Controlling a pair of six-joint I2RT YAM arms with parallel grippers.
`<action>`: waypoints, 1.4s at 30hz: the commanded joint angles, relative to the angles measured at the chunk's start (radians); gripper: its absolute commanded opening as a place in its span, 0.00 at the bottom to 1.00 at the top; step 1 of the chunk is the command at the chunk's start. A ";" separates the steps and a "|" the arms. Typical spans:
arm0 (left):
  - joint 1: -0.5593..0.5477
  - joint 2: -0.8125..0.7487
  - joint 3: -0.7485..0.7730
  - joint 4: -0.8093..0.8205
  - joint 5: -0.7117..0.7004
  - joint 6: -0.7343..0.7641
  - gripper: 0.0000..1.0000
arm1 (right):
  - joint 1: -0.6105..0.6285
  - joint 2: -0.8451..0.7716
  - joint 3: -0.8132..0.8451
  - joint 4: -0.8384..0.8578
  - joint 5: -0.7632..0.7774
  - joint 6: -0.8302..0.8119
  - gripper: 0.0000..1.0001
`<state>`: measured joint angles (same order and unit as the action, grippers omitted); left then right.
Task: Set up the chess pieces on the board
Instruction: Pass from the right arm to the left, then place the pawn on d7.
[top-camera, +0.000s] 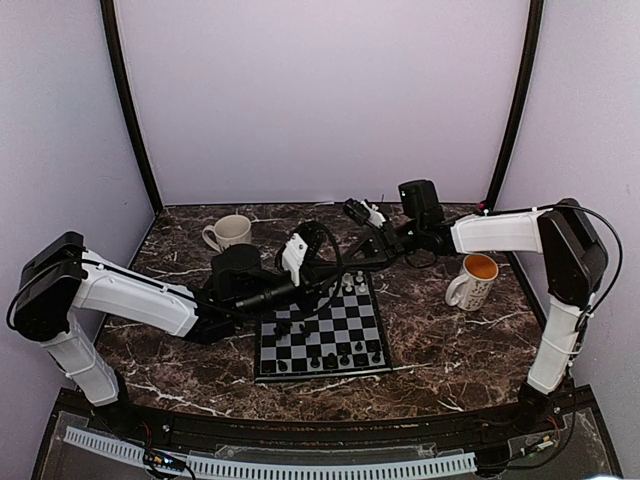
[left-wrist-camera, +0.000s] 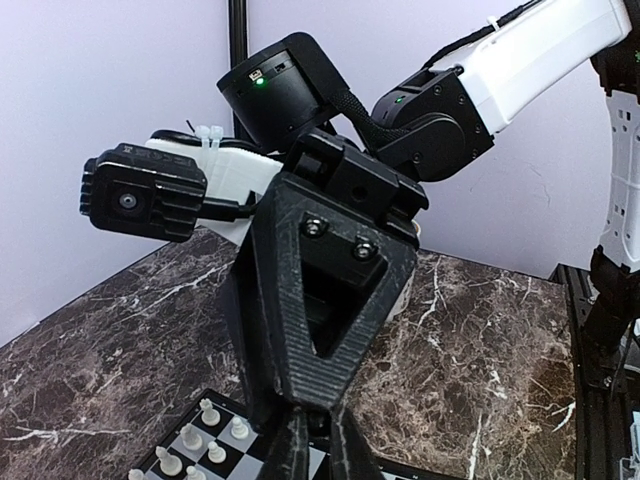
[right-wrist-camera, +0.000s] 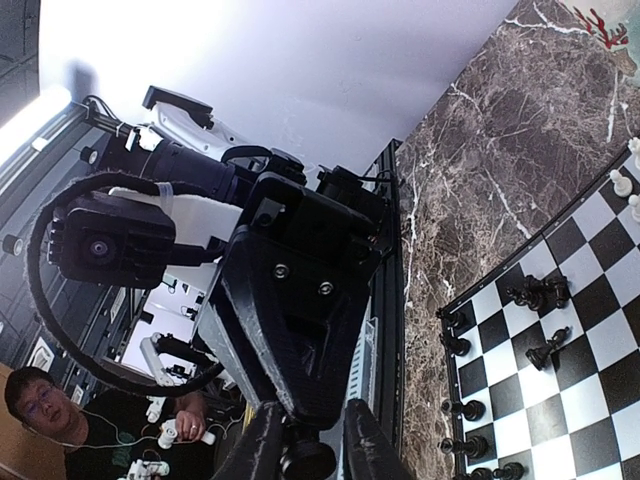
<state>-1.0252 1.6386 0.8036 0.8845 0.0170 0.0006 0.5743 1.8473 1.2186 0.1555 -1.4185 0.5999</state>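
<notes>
Left mug (top-camera: 230, 233): stands on the table's far left, well apart from the board.
Left gripper (top-camera: 300, 290): hangs over the board's far edge, tip to tip with the other gripper. In the left wrist view the fingers (left-wrist-camera: 292, 455) stand nearly together with a slim gap. I cannot tell whether they pinch anything.
Board (top-camera: 335, 322): lies flat at the table's centre, between the arms.
Black pieces (top-camera: 320, 360): most stand in the near row. A few mid-board ones (right-wrist-camera: 540, 290) look toppled.
White pieces (top-camera: 355, 285): clustered at the far-right corner, upright.
Dark round thing (right-wrist-camera: 305, 455): sits between fingers at the bottom of the right wrist view. It is probably a black piece, but which gripper has it is unclear.
Right gripper (top-camera: 345, 268): meets the left one above the board. I cannot tell whether it is clenched or released.
Right mug (top-camera: 472, 280): stands near the board's right side.
Handling: the pieces are probably light, rigid, smooth and easy to tip.
Hold: pinch the narrow waist under the head with the fingertips only, keeping the base level. A toppled piece is best taken across its stem.
</notes>
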 joint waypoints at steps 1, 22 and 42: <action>-0.004 -0.015 0.010 0.026 -0.008 -0.005 0.04 | 0.007 -0.034 -0.011 0.069 -0.030 0.014 0.29; 0.004 -0.105 0.412 -1.399 0.094 -0.028 0.03 | -0.131 -0.134 0.060 -0.697 0.457 -0.926 0.55; 0.004 0.308 0.756 -1.677 0.136 0.042 0.03 | -0.130 -0.130 0.052 -0.744 0.437 -0.994 0.54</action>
<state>-1.0241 1.9297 1.5093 -0.7151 0.1635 0.0177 0.4385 1.7401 1.2766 -0.5777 -0.9657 -0.3691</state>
